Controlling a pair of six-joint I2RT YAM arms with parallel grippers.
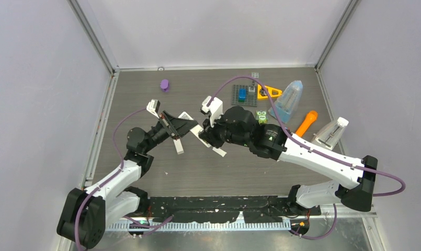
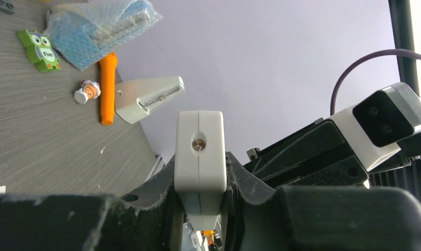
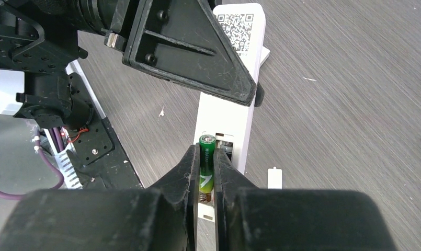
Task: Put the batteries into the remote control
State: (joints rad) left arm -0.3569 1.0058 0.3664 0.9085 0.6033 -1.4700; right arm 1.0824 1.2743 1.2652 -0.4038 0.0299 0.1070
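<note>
The white remote control is held slanted high above the table, its QR-code end far from me and its battery bay open. My left gripper is shut on the remote, whose end face with a small lens points at the camera. My right gripper is shut on a green battery, held lengthwise over the left slot of the bay, with a spring showing below it. From the top view the remote bridges the left gripper and the right gripper.
A small white cover lies beside the remote, and a white bar lies under the left gripper. Back right are an orange carrot toy, a bubble-wrap bag, a white wedge, a green owl tile and a grey baseplate.
</note>
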